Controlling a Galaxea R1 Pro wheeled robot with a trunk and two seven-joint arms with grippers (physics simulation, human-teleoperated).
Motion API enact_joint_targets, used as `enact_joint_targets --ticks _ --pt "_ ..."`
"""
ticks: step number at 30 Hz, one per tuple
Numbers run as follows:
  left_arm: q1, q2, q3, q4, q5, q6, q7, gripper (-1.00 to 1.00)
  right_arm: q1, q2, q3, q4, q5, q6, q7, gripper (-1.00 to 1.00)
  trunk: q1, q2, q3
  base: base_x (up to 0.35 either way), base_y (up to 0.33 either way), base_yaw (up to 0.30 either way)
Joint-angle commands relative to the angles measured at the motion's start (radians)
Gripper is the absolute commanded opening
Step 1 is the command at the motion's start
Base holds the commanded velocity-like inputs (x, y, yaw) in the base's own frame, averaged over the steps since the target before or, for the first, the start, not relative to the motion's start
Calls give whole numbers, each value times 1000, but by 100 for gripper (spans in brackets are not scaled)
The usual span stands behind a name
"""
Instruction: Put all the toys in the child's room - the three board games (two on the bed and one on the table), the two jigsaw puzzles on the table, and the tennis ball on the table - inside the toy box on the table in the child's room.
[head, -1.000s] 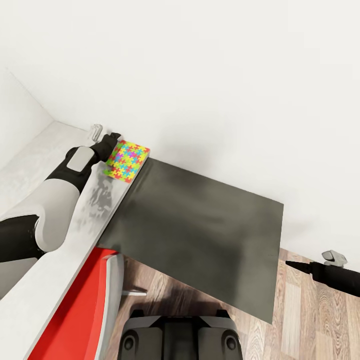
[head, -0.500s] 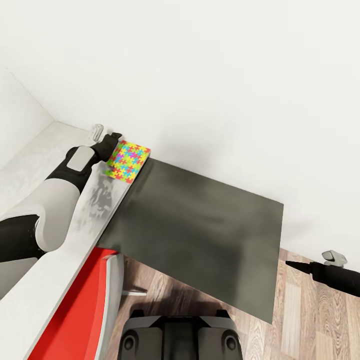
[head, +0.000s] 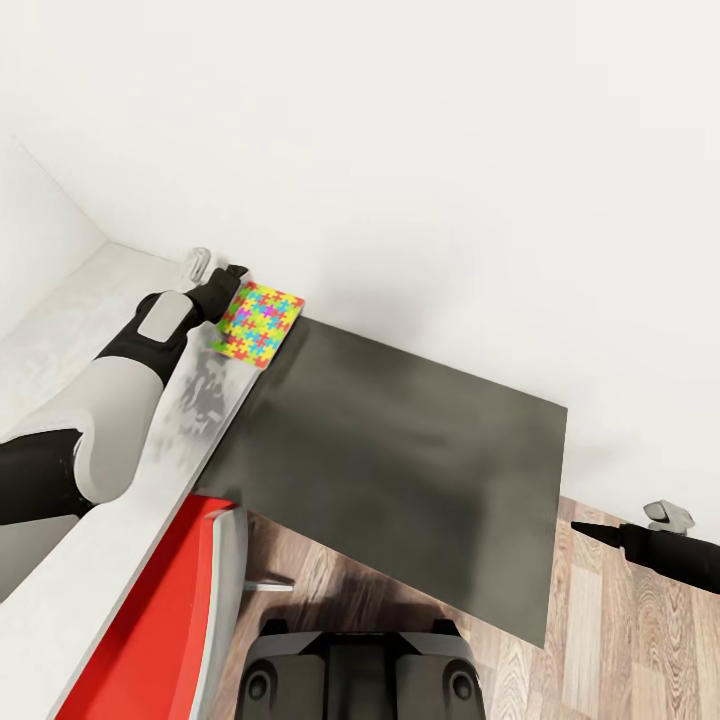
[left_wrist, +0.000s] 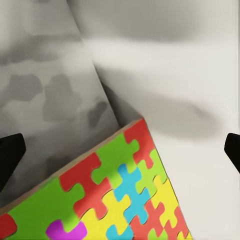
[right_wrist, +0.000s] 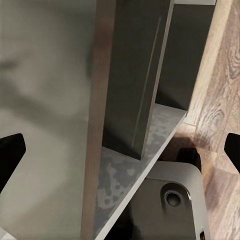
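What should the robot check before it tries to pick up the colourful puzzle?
1. Puzzle in sight: ok. The jigsaw puzzle lies at the table's end, by the wall.
2. Left gripper near the puzzle: ok, right at its edge.
3. Left gripper open: ok, fingertips wide apart in the left wrist view.
4. Puzzle between the fingers: cannot tell; just a corner shows between them.
5. Right gripper out of the way: ok, off to the side over the floor.
6. Toy box located: cannot tell.
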Motion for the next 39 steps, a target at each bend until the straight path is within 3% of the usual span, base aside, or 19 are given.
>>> enact_joint_targets --ticks 1,39 --pt "0 -2 3 76 12 7 8 100 -1 0 -1 0 6 5 7 100 1 -1 -1 0 0 0" --pt "0 -29 2 77 16 7 10 100 -1 0 -1 0 6 5 7 100 1 -1 -1 0 0 0"
